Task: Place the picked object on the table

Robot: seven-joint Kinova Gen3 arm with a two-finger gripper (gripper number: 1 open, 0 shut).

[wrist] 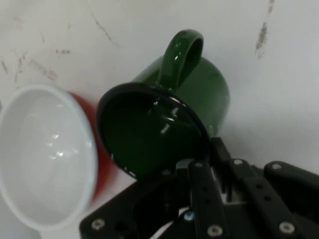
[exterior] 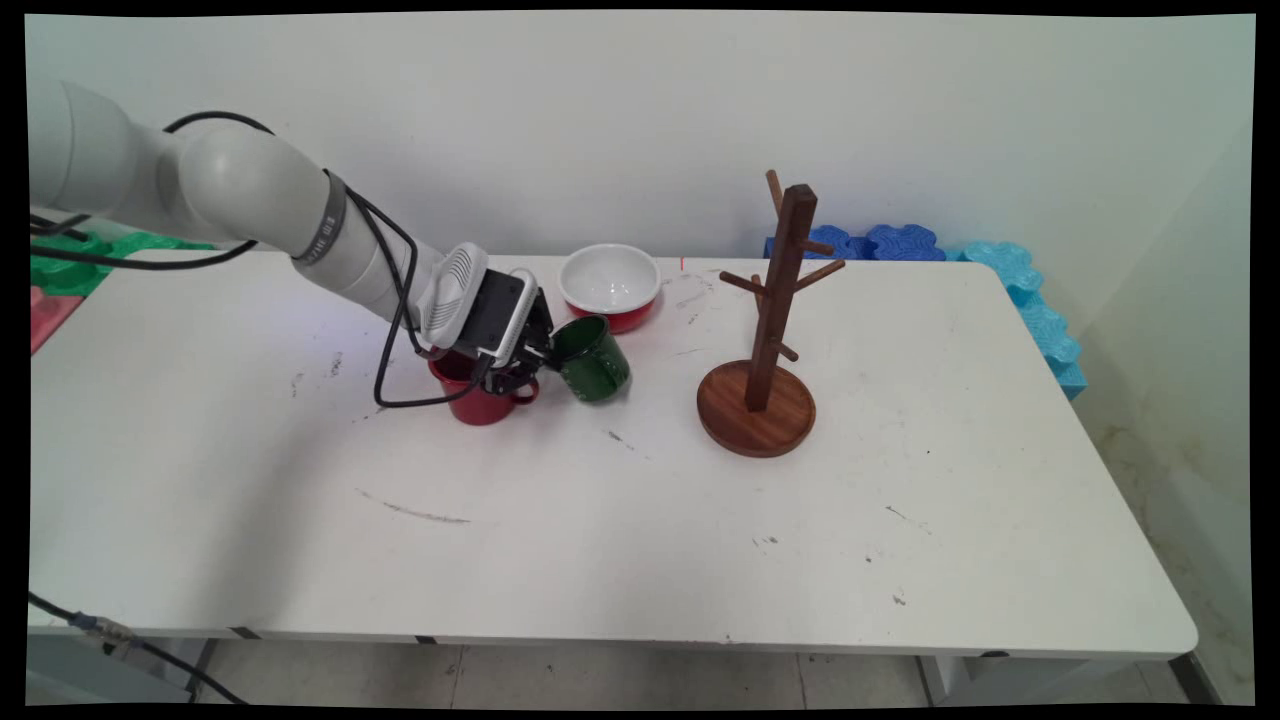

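Gripping the green mug [exterior: 592, 358] by its rim, gripper [exterior: 537, 352] clamped on it, tilted, centre-left of frame.
Enamelled metal by the look: light, stiff, slick; the rim hold seems sound, red mug [exterior: 480, 395] and bowl [exterior: 610, 285] close by.

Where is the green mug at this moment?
In the main view the green mug is tilted at the gripper, left of table centre, between the red mug and the red-and-white bowl; its rim is in the jaws.

Green enamel mug [exterior: 594, 358] tilted, rim pinched by end effector [exterior: 545, 352], beside red mug [exterior: 478, 394]
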